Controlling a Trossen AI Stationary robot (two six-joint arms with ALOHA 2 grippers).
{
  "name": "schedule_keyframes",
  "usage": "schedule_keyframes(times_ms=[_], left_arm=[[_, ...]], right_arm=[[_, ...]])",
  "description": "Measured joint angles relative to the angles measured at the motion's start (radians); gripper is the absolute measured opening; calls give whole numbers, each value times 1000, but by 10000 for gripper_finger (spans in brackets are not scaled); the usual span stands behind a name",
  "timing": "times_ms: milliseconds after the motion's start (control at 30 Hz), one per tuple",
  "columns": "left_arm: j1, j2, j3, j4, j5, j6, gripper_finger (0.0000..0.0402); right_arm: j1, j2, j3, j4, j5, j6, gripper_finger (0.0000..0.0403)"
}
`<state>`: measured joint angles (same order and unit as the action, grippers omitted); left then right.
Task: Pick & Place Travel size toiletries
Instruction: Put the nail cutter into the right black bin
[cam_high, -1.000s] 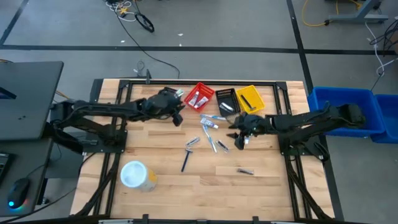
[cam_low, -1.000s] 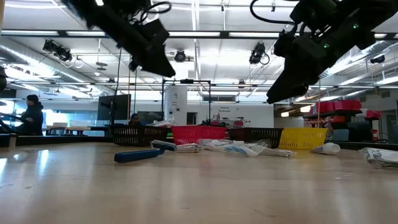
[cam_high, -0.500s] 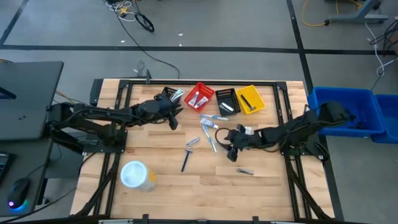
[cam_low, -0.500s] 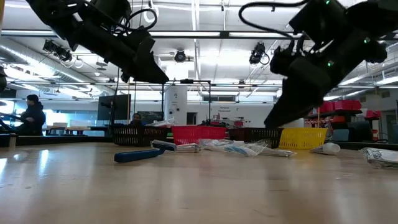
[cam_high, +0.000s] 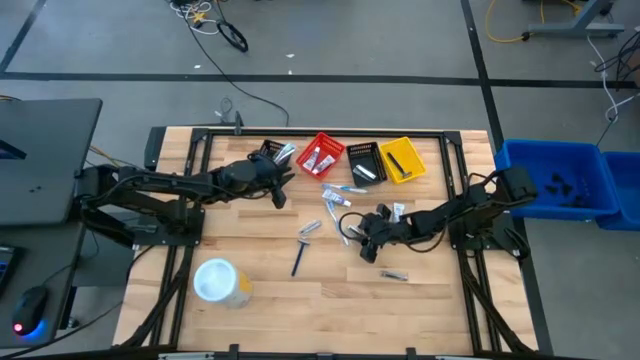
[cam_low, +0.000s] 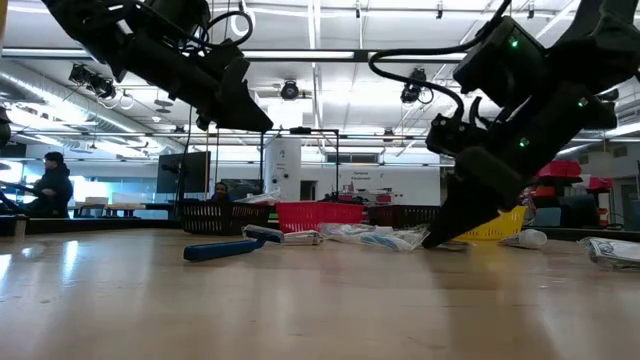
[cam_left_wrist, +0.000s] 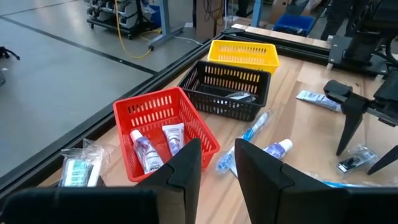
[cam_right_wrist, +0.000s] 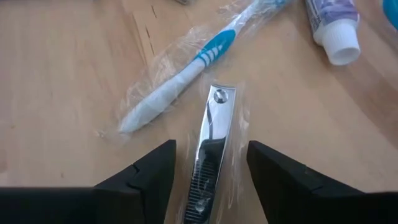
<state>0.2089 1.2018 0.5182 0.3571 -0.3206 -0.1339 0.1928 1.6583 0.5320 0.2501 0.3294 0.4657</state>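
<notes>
— Along the far edge of the table (cam_high: 250, 270), what sat in the baskets?
— Four stood in a row. The red basket (cam_left_wrist: 163, 121) held two small white tubes (cam_left_wrist: 158, 145); the black basket (cam_left_wrist: 227, 87) beside the yellow one held a silvery wrapped item I could not identify; the yellow basket (cam_high: 402, 158) had a dark stick lying in it. A round white-lidded tub (cam_high: 216, 280) stood apart near the front.
— And the loose toiletries?
— Scattered mid-table: a wrapped toothbrush (cam_right_wrist: 186, 73), a white tube (cam_right_wrist: 333, 28), and a metal nail clipper (cam_right_wrist: 208, 149) in clear wrap.
— The grippers?
— The right gripper (cam_right_wrist: 208, 171) had its fingers spread apart, one on each side of the clipper, not pinching it. The left gripper (cam_left_wrist: 217, 171) hovered near the red basket, fingers slightly parted, holding nothing.
— Any change from a second before?
— The right arm had come down from above the pile to table level; the left had drawn back slightly
</notes>
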Motion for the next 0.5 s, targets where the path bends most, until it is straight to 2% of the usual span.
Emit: schedule_keyframes(times_ms=[333,500], left_arm=[[0,0,0,-1,0,0,104],[0,0,0,-1,0,0,104]], right_arm=[[-11,2,0,-2,-11,-1,132],[-26,2,1,-7,-34,13,110]])
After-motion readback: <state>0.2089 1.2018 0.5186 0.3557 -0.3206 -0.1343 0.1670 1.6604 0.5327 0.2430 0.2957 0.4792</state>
